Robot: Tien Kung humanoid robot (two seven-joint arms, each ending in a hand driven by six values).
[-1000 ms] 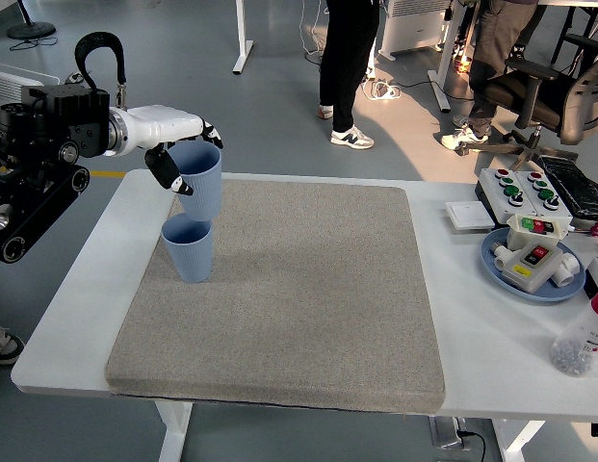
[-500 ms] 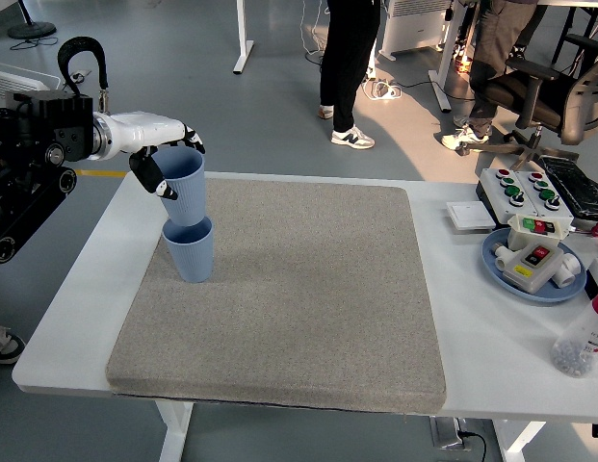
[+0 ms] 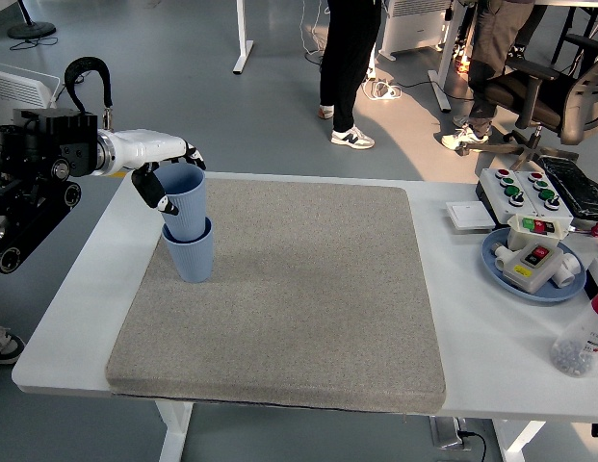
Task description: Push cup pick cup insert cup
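Nearest the camera, the white desk (image 3: 72, 318) carries a grey felt mat (image 3: 289, 289) that covers most of its middle. Toward the mat's left side stands the lower blue cup (image 3: 190, 252), upright, and the upper blue cup (image 3: 186, 200) now sits partly inside it, its base gone below the lower rim. A second ago that upper cup hung clear above the other, slightly tilted; half a second ago its base was only just at the rim. So it has come down and to the left and is now partly nested. The left robot hand (image 3: 162, 171) is still wrapped around the upper cup near its rim, thumb on the near side and fingers over the top edge. The insertion has only begun; what seems left is to press the cup fully home, then let go without dragging the stack sideways. The right robot hand is not visible. At the desk's right end lie a blue plate with a button box (image 3: 532, 258) and a control panel (image 3: 523, 191). Beyond the desk, people's legs (image 3: 349, 67) stand on the floor.
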